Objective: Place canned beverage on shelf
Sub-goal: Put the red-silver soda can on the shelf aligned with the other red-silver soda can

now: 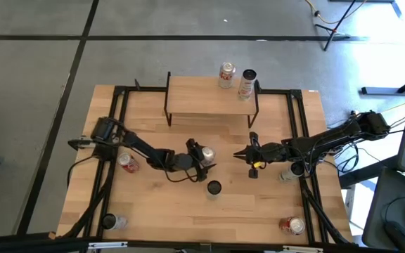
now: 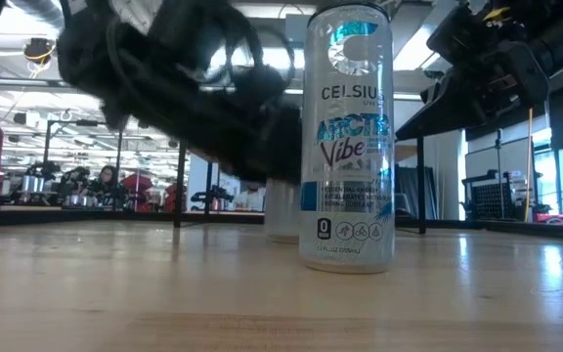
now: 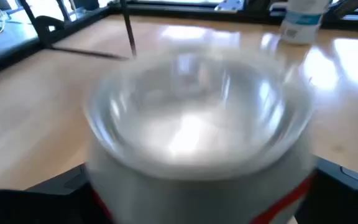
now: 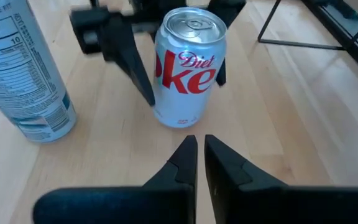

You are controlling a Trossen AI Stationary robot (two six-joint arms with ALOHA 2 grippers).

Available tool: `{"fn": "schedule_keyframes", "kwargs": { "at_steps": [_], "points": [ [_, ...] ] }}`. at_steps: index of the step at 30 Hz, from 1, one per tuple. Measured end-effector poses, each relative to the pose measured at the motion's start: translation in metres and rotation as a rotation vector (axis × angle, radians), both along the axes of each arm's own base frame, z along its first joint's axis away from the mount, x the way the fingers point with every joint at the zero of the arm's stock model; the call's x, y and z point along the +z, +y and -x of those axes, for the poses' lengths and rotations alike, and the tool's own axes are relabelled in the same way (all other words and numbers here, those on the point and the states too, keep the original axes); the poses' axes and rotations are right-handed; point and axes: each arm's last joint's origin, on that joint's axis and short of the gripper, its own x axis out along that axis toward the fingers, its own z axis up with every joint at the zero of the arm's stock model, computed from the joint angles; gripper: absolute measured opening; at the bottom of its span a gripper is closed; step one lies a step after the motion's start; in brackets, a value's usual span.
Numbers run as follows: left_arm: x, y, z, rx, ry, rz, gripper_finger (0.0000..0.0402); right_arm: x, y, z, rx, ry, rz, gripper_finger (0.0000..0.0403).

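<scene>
Fingers of the left gripper (image 1: 204,160) stand wide on either side of the Diet Coke can (image 4: 188,67), upright at table centre, six o'clock from the shelf (image 1: 211,93), while at three o'clock the right gripper (image 4: 197,149) waits pinched shut, empty.

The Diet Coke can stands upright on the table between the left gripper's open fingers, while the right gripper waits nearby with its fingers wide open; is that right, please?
Not quite. The right gripper has its fingers shut, nearly touching, as the right wrist view shows. The rest holds: the Diet Coke can stands upright on the table between the open fingers of the left gripper.
</scene>
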Motion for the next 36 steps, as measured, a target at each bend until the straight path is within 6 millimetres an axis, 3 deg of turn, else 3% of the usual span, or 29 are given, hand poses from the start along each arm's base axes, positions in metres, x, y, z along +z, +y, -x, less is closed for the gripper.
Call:
{"fn": "schedule_keyframes", "kwargs": {
  "at_steps": [9, 15, 18, 22, 28, 36],
  "points": [
    [0.066, 0.022, 0.021, -0.130, 0.065, 0.030, 0.0361, 0.004, -0.002, -0.002, -0.030, -0.038, 0.091, 0.0019],
    [0.095, 0.033, 0.029, -0.084, -0.017, 0.028, 0.0361, 0.004, -0.002, -0.002, -0.034, -0.041, 0.096, 0.0019],
    [0.095, 0.032, 0.029, -0.100, -0.017, 0.023, 0.0361, 0.004, -0.002, -0.002, -0.034, -0.042, 0.097, 0.0019],
    [0.075, 0.033, 0.025, -0.155, 0.079, 0.011, 0.0361, 0.005, -0.002, -0.002, -0.034, -0.049, 0.095, 0.0019],
    [0.057, 0.031, 0.014, -0.194, 0.085, 0.024, 0.0361, 0.005, -0.002, -0.002, -0.034, -0.048, 0.095, 0.0019],
    [0.059, 0.032, 0.014, -0.197, 0.066, 0.009, 0.0361, 0.005, -0.002, -0.002, -0.034, -0.049, 0.095, 0.0019]
  ]
}}
